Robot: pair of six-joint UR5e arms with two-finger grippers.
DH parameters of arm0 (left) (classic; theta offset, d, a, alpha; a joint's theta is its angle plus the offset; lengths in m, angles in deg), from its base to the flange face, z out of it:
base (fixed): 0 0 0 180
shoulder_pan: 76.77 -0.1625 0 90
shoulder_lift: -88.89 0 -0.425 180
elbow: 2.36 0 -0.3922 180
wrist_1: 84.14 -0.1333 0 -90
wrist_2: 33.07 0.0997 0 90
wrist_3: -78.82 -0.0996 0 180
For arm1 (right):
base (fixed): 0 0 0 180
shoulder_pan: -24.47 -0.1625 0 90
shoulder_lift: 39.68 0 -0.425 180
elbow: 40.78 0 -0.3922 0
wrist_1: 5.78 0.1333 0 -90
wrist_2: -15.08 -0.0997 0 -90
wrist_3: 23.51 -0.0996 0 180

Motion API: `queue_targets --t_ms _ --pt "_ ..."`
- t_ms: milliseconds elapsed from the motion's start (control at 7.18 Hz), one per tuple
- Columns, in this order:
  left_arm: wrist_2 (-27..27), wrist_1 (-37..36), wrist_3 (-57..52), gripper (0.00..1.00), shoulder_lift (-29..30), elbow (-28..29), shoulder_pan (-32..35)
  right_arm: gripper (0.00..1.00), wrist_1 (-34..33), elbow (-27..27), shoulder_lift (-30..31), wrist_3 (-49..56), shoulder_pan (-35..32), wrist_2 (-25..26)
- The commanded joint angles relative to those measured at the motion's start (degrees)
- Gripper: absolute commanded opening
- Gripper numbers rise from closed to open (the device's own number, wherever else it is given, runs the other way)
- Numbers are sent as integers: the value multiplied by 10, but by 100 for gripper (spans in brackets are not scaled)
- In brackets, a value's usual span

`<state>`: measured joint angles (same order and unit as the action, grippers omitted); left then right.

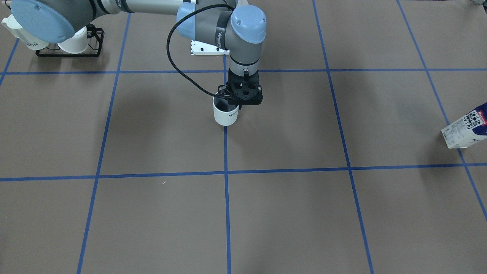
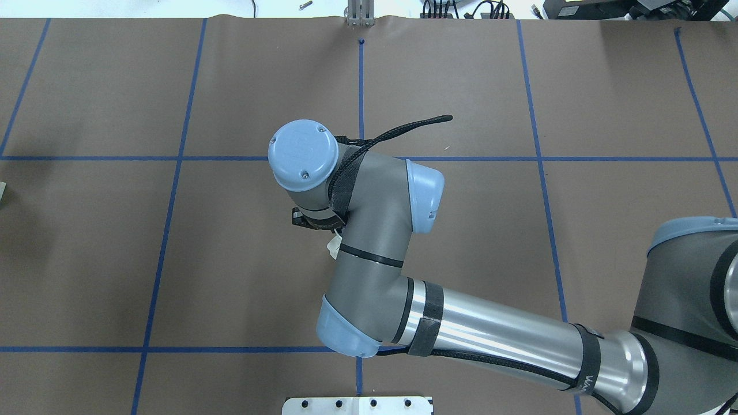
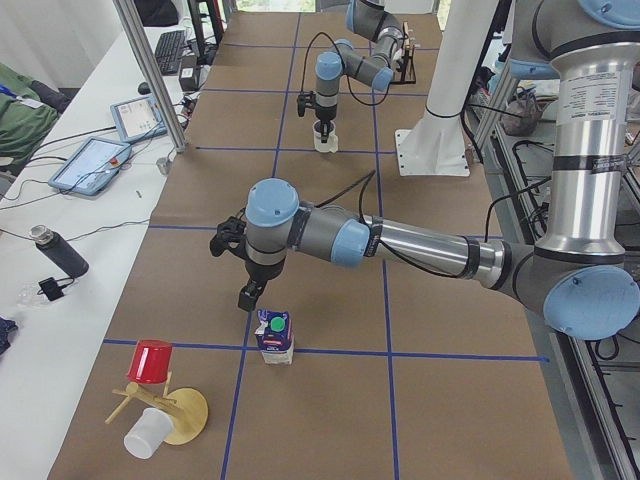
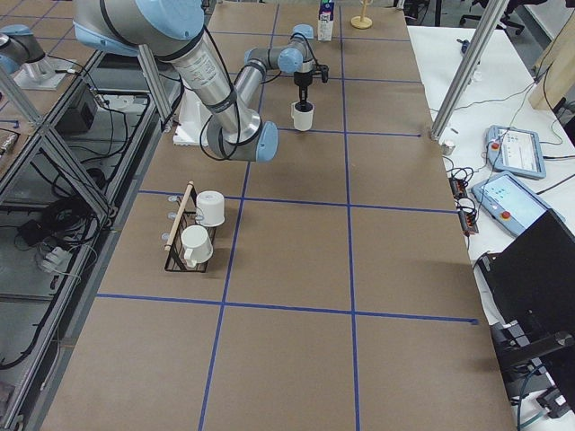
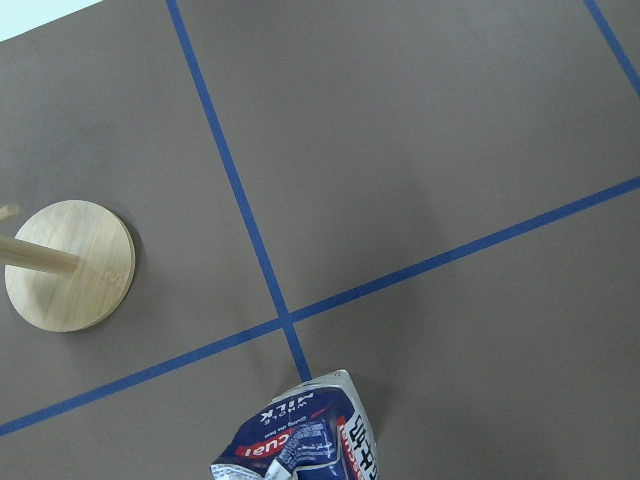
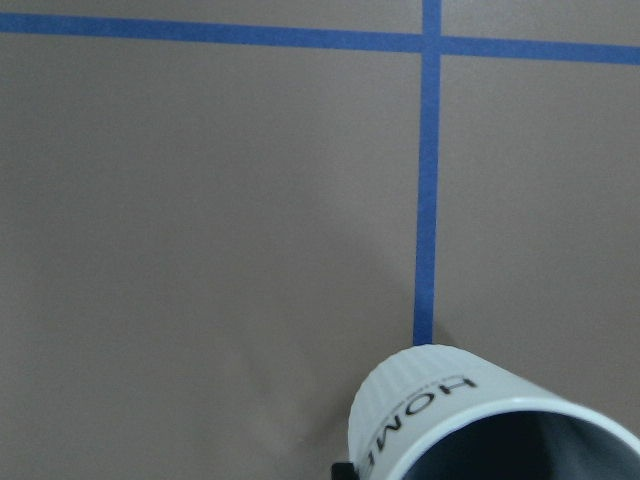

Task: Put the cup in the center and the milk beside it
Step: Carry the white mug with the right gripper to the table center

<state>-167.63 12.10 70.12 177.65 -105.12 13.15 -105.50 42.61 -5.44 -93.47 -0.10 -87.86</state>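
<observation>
The milk (image 3: 274, 335) stands up straight at the left end of the table (image 1: 289, 213), on a spot where two blue tape lines cross. The left arm reaches out low and long over the table. Its wrist bends down, and the left gripper (image 3: 247, 297) hangs just beside the milk's green cap and does not touch it. I cannot tell if that gripper is open or closed.

The cup (image 1: 226, 113) is in the center (image 1: 226, 152), right on the middle blue line. The right arm comes in from the right side, folds at the wrist and points straight down. The right gripper (image 1: 236, 103) pinches the cup's rim, with one finger against the outside wall.

There is one milk. There is one cup in the gripper. Two more white cups sit in a black rack (image 4: 184, 235) at the right end. A wooden stand (image 3: 185, 415) by the milk has one red cup (image 3: 150, 360) and one white cup (image 3: 147, 433).

The table is brown with a grid of blue tape. A white desk (image 3: 60, 200) with two tablets (image 3: 95, 160) and a dark bottle (image 3: 58, 252) runs along its far side.
</observation>
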Motion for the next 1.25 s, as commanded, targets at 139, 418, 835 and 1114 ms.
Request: queue_targets --t_ms 139,418,835,1114 --pt "0 0 0 98 0 0 0 17 61 -3 22 -1 0 1" --pt "0 0 -1 98 0 1 0 68 61 -3 21 -2 0 3" --pt "0 0 -1 98 -1 0 1 99 43 71 15 0 -41 3" --pt "-2 0 -1 98 0 -12 1 99 -33 140 21 44 -140 -89"
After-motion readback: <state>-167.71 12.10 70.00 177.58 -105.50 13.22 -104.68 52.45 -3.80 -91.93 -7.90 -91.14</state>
